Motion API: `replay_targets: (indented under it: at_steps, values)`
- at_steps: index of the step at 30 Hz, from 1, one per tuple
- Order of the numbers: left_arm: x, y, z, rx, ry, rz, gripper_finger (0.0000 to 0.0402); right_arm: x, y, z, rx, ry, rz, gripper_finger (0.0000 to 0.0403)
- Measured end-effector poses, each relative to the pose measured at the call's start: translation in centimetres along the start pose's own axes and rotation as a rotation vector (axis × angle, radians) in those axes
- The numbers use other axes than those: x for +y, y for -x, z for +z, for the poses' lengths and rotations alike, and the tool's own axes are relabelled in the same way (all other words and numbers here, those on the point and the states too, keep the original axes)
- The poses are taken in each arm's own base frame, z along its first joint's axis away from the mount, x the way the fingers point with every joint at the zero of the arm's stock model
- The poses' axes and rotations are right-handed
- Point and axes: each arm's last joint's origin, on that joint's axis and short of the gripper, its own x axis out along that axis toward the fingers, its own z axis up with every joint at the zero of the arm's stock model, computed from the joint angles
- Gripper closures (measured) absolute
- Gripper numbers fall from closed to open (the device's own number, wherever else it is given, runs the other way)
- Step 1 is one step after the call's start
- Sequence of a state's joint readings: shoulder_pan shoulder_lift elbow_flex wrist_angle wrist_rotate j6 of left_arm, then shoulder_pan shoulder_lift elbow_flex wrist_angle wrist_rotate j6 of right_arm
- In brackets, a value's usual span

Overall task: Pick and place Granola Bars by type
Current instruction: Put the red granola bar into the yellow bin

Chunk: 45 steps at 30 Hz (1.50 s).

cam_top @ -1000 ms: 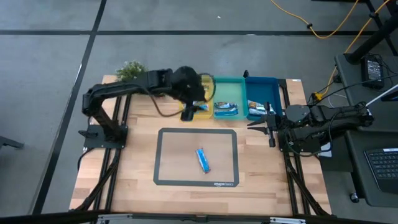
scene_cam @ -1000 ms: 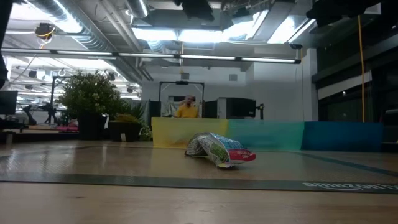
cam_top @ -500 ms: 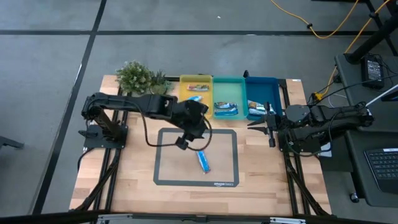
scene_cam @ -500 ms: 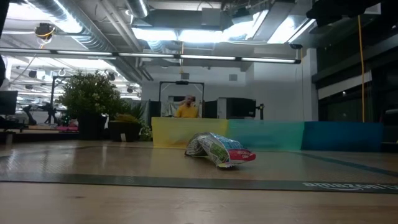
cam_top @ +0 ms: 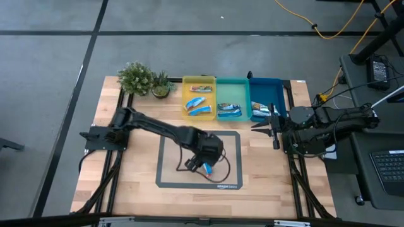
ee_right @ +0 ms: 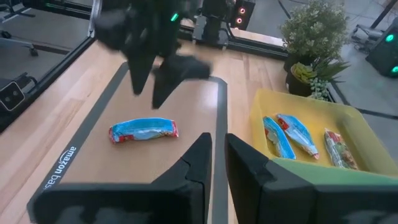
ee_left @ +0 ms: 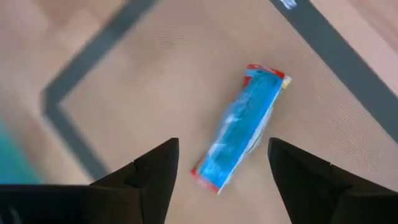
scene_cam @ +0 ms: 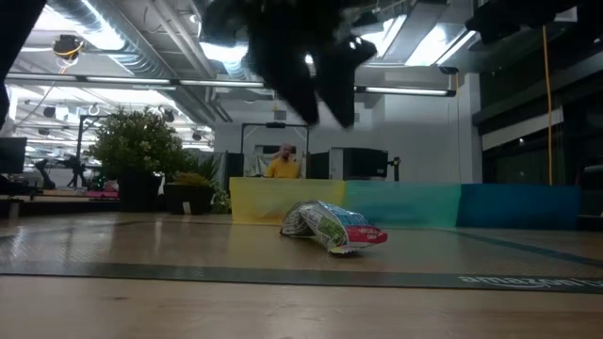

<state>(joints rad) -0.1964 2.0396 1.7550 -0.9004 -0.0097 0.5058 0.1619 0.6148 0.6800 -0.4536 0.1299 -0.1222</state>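
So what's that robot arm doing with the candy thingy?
The left gripper hangs over a blue granola bar lying on the mat, fingers open, not touching it. The yellow tray, teal tray and blue tray already hold bars. The right gripper waits by the table's right edge.

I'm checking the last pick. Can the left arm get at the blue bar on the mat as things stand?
Probably yes. The left end effector hangs open right above the blue bar, which lies alone on the mat with nothing beside it. The right end effector waits near the blue tray, out of the way.
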Motion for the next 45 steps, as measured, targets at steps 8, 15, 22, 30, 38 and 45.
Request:
replay_targets:
  at_steps: [8, 15, 22, 30, 38, 45]
  values:
    - [-1.3, -5.3, 0.2, 0.083, -0.062, -0.062, 0.0157, 0.1, 0.0, -0.6, 0.065, -0.031, 0.007, 0.0354]
    - [-0.8, -7.0, 0.0, 0.071, -0.002, -0.080, 0.0164, 0.1, 0.0, -0.9, 0.094, -0.027, 0.010, 0.0354]
    - [-0.6, -8.2, -0.7, 0.088, 0.031, -0.145, 0.0210, 0.1, 0.0, -1.0, 0.098, -0.027, 0.011, 0.0354]
    - [-0.7, -7.5, -0.9, 0.118, 0.079, -0.151, 0.0283, 0.1, 0.1, -1.0, 0.102, -0.028, 0.012, 0.0354]
    - [0.9, -0.9, -0.1, 0.166, 0.105, -0.025, 0.0366, 0.1, 0.1, -1.1, 0.112, -0.026, 0.012, 0.0354]
    - [4.7, 9.3, 0.0, 0.007, 0.290, 0.183, 0.0391, 0.1, 0.1, -1.1, 0.113, -0.025, 0.012, 0.0354]
